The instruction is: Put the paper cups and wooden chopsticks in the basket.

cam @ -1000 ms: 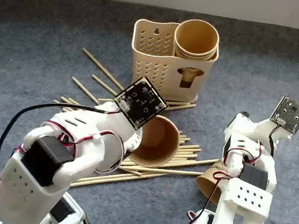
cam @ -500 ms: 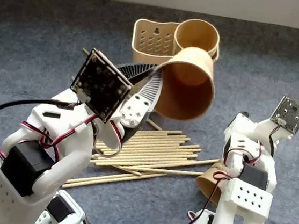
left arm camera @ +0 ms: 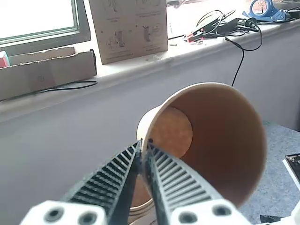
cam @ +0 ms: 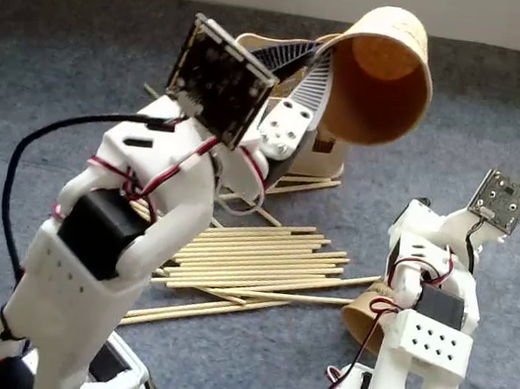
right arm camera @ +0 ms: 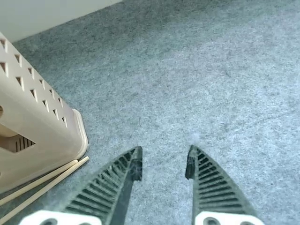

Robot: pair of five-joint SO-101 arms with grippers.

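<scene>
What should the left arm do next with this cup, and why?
Probably rotate the left claw to turn the paper cup mouth-up before lowering it toward the basket: it is pinched by the rim, raised high, with its mouth facing sideways.

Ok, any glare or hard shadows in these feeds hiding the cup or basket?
Left wrist view: the window is blown out white, but the paper cup is evenly lit. High view: soft, even light, only faint shadows under the chopsticks. Right wrist view: no glare on the basket or carpet.
</scene>
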